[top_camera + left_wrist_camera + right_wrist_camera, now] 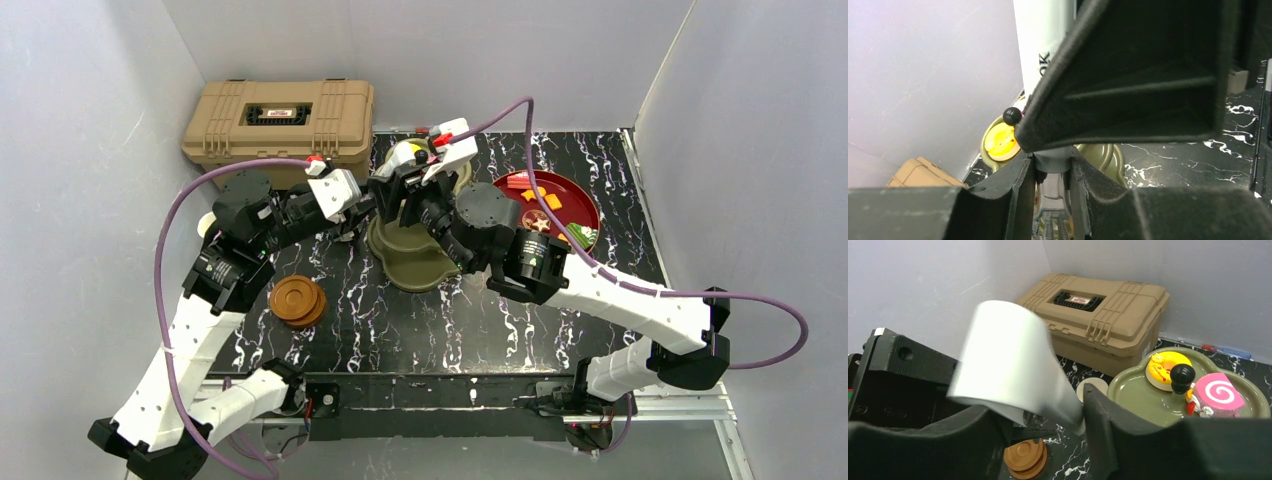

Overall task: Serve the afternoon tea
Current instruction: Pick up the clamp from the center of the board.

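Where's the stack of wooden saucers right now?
Top view: the wooden saucers sit stacked on the left half of the table, nearer the arms and left of the olive-green stand.

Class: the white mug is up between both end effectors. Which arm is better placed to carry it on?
Right, probably: the right end effector straddles the white mug across its body, while the left end effector pinches only a narrow part of it.

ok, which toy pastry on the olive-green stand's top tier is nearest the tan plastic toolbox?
The round yellow pastry, on the tan toolbox side of the black knob; the pink swirl slice lies beyond it.
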Tool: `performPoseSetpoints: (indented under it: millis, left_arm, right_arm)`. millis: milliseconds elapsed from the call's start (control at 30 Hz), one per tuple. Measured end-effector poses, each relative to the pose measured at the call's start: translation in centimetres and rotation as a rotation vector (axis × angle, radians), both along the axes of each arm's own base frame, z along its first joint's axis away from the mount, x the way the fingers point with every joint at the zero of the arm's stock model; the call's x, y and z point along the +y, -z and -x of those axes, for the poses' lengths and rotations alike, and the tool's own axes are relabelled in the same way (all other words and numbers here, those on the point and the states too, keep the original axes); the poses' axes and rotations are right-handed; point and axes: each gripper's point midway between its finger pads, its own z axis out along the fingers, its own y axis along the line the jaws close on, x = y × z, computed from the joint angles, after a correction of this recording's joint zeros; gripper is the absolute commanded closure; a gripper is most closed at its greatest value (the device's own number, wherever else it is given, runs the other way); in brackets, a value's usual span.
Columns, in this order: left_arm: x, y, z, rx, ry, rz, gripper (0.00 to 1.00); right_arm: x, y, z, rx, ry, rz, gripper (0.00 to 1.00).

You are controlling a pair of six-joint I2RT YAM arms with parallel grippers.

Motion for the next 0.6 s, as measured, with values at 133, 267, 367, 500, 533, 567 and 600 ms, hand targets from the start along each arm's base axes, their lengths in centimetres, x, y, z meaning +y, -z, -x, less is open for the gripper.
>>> performPoseSetpoints:
  millis: [133, 267, 367, 500, 533, 567, 600]
  left_arm:
    - [0.0, -0.3, 0.2, -0.015, -0.001, 0.005, 0.91]
    - [0.1, -0.3, 0.1, -0.018, -0.007, 0.005, 0.52]
    - [0.1, -0.5, 0.0, -0.023, -0.01, 0.011, 0.35]
    - [-0.4, -0.8, 1.0, -0.005, 0.031, 0.031, 0.21]
    - [-0.5, -0.8, 1.2, 0.003, 0.044, 0.037, 0.21]
    - [-0.6, -0.8, 1.4, 0.007, 0.053, 0.04, 0.21]
    - [-0.7, -0.8, 1.6, 0.013, 0.061, 0.043, 0.21]
  right_arm:
    - [0.2, -0.3, 0.0, -0.004, -0.002, -0.018, 0.68]
    - [0.2, -0.3, -0.1, -0.013, 0.001, -0.016, 0.74]
    - [0.1, 0.1, -0.4, -0.021, 0.015, -0.008, 0.75]
    - [0.0, 1.1, -1.1, -0.029, 0.033, 0.009, 0.74]
    - [0.0, 1.3, -1.2, -0.032, 0.036, 0.013, 0.73]
    - [0.1, 1.4, -1.3, -0.036, 0.037, 0.015, 0.73]
    - [0.1, 1.5, -1.3, -0.039, 0.036, 0.016, 0.72]
